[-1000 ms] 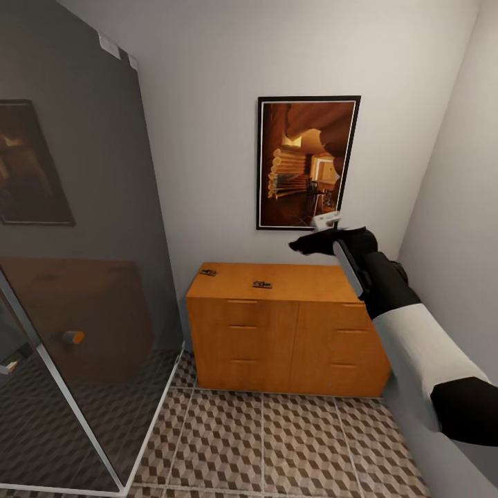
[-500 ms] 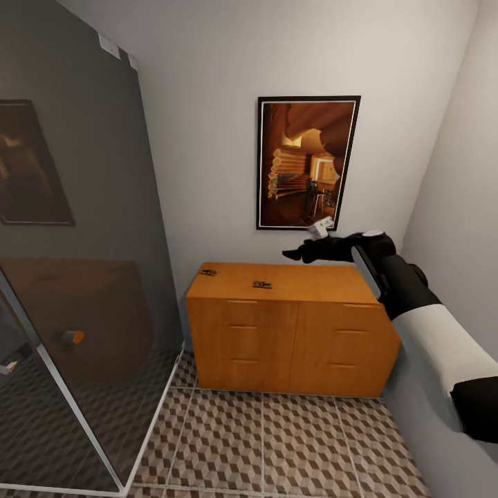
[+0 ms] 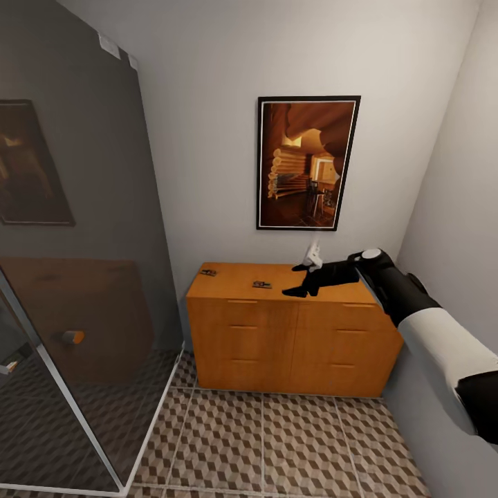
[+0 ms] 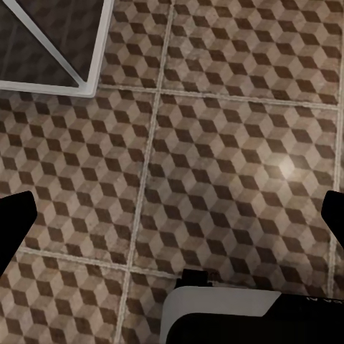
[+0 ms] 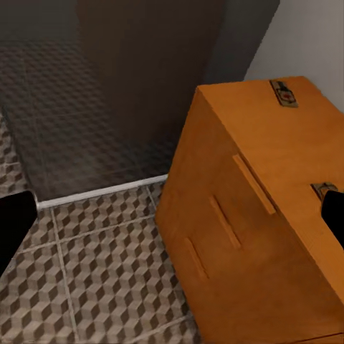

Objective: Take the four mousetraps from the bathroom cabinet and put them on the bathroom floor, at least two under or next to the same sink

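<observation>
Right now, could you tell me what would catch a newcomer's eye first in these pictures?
The orange-brown cabinet against the back wall, with two small mousetraps on its top. The right gripper reaches low over that top, beside the nearer trap. Above hangs a dark-framed picture, and the cube-patterned floor spreads below.

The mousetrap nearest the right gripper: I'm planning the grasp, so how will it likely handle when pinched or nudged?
The mousetrap lies flat on the cabinet top, so it probably slides rather than tips. It looks like a thin, small board, so likely stiff and light. The open right gripper may find little edge to pinch.
</observation>
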Available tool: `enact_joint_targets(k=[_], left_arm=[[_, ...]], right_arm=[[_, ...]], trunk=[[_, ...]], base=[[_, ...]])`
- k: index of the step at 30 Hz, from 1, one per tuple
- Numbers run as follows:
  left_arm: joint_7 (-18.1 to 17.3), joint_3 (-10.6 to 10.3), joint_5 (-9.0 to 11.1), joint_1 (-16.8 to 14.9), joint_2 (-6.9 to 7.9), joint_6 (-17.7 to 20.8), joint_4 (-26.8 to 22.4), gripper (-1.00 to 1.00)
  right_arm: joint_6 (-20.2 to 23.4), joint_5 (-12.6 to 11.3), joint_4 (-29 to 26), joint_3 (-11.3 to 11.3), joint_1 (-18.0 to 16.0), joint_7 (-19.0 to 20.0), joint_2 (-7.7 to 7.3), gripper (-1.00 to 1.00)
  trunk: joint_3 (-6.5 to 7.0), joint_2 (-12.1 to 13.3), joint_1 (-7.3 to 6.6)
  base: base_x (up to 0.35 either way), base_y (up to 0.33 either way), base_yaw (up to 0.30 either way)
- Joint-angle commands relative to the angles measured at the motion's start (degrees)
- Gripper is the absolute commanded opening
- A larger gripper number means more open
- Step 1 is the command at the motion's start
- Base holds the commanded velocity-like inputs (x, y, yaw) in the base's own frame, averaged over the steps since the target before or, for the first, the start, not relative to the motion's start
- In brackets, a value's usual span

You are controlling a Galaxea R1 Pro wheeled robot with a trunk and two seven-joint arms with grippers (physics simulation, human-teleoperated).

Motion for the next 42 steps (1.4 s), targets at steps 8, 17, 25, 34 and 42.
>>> enact_joint_targets(k=[8,17,25,34,42], left_arm=[[0.32,-0.5,0.25,-0.05,-0.02,-0.16,0.04,1.0],[0.27,-0.5,0.25,-0.05,-0.02,-0.16,0.04,1.0],[0.24,-0.5,0.19,-0.05,0.01,-0.16,0.04,1.0],[0.23,-0.5,0.17,-0.05,0.07,-0.16,0.04,1.0],[0.23,-0.5,0.16,-0.05,0.07,-0.16,0.04,1.0]], right_arm=[[-0.91,0.31,2.13,0.36,-0.03,4.04,0.1,1.0],[-1.18,0.19,4.36,0.39,-0.03,4.81,0.64,1.0],[-1.2,0.24,4.64,0.35,-0.02,4.84,1.23,1.0],[-1.2,0.26,5.51,0.38,0.0,4.75,1.27,1.0],[-1.2,0.31,6.78,0.39,-0.03,4.59,1.86,1.0]], trunk=[[-0.14,-0.14,0.04],[-0.14,-0.14,0.04],[-0.14,-0.14,0.04],[-0.14,-0.14,0.04],[-0.14,-0.14,0.04]], base=[[0.0,0.0,0.0],[0.0,0.0,0.0],[0.13,0.0,0.0],[0.305,0.0,0.0],[0.33,0.0,0.0]])
